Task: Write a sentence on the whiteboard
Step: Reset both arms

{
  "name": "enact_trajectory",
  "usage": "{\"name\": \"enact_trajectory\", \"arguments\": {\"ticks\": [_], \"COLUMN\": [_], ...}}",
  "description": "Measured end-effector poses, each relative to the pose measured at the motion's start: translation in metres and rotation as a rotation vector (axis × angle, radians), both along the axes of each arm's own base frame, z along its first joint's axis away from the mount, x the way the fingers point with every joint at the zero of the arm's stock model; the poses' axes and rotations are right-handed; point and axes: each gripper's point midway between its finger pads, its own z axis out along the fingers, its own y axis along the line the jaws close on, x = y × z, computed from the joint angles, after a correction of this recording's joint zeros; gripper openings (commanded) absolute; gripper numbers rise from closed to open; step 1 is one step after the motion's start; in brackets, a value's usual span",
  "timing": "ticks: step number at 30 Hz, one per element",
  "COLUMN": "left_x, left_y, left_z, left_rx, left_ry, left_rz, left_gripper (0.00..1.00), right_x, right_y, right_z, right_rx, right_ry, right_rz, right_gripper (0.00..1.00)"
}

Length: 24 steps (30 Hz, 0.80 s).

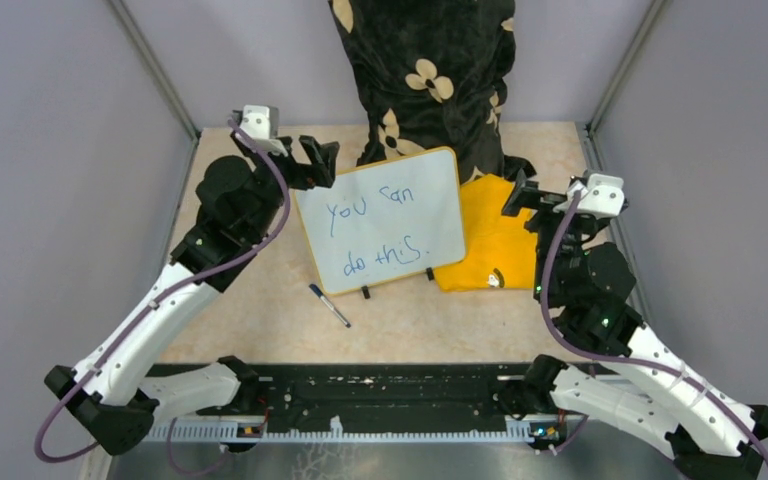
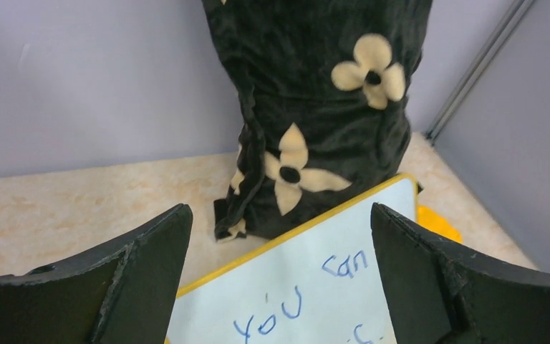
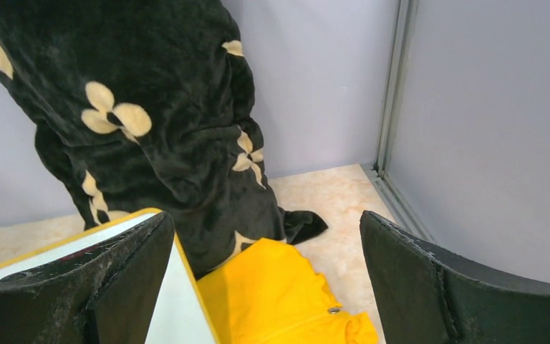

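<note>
Counter (image 1: 420, 325): beige, with grey walls around.
Left pincer (image 1: 318, 162): spread wide, empty, beside the upper left corner of the whiteboard (image 1: 442, 195).
Marker (image 1: 329, 305): lying free.
Whiteboard: mid-counter.
Sentence (image 1: 378, 232): "you can do this.", seems finished.
Right pincer (image 1: 522, 195): spread, empty, over the yellow cloth (image 1: 495, 245).
Remaining: probably nothing.

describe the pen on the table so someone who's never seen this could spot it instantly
Find the whiteboard with blue writing in the middle of the tabletop. Just off its near left corner lies the marker pen, flat and touching nothing. It is the only slim stick there; the other neighbour, right of the board, is a crumpled yellow cloth.
</note>
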Motion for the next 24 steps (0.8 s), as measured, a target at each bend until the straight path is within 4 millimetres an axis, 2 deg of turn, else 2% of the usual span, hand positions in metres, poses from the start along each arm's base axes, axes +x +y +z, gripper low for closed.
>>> {"name": "enact_trajectory", "arguments": {"ticks": [4,8,10,12,14,16,20,23,24], "left_x": [0.01,0.008,0.006,0.004,0.001,-0.003,-0.025,-0.053,-0.056], "left_y": [-0.001,0.0,0.0,0.0,0.001,0.002,0.011,0.023,0.024], "left_z": [-0.039,-0.079,-0.08,-0.07,-0.045,-0.006,0.085,0.156,0.161], "left_rx": [0.065,0.122,0.125,0.113,0.086,0.043,-0.066,-0.152,-0.16], "left_ry": [0.029,0.076,0.075,0.057,0.018,-0.044,-0.201,-0.323,-0.334], "left_rz": [0.024,0.019,0.009,0.005,0.0,-0.007,-0.039,-0.075,-0.077], "left_gripper": [0.99,0.99,0.99,0.99,0.99,0.99,0.99,0.99,0.99], "right_x": [0.001,0.002,0.002,0.001,-0.002,-0.006,-0.019,-0.028,-0.032], "right_y": [0.002,0.004,0.005,0.005,0.005,0.005,0.003,0.006,0.009], "right_z": [-0.013,-0.021,-0.021,-0.013,0.012,0.041,0.099,0.134,0.147], "right_rx": [-0.044,-0.069,-0.082,-0.091,-0.074,-0.049,-0.005,0.034,0.047], "right_ry": [0.017,0.037,0.048,0.052,0.024,-0.026,-0.148,-0.233,-0.268], "right_rz": [0.005,0.011,0.016,0.027,0.051,0.084,0.156,0.221,0.257], "right_gripper": [0.99,0.99,0.99,0.99,0.99,0.99,0.99,0.99,0.99]}}
